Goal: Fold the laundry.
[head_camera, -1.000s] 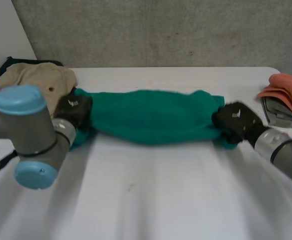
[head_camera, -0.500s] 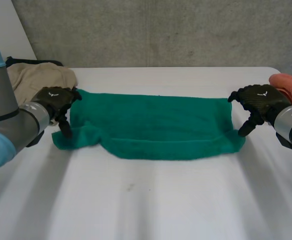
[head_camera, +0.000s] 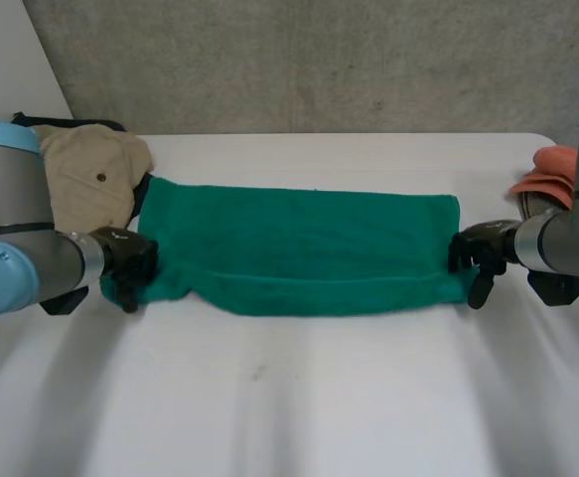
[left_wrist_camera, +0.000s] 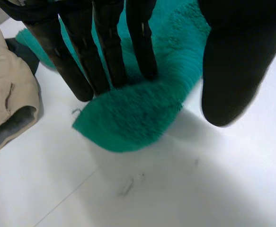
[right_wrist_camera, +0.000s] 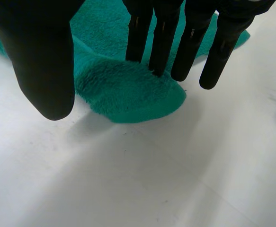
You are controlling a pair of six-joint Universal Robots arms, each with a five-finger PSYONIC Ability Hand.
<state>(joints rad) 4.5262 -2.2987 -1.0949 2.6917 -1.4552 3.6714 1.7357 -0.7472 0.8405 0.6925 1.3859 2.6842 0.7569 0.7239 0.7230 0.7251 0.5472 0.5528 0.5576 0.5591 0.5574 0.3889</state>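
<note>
Currently one green towel (head_camera: 299, 248) lies flat on the white table (head_camera: 299, 397). Left hand (head_camera: 130, 263), fingers straight, thumb spread, touches its near-left corner; right hand (head_camera: 478, 253) likewise at the near-right corner. One beige garment (head_camera: 85, 174), one orange cloth (head_camera: 557, 171) aside.

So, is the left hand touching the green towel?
Touching. In the left wrist view the left hand presses straight fingertips into the green towel at its corner.

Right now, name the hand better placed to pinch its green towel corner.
Left, probably, and narrowly: the left hand lays straight fingers over the green towel, thumb beside its corner. The right hand has one finger off it, over the white table.
</note>
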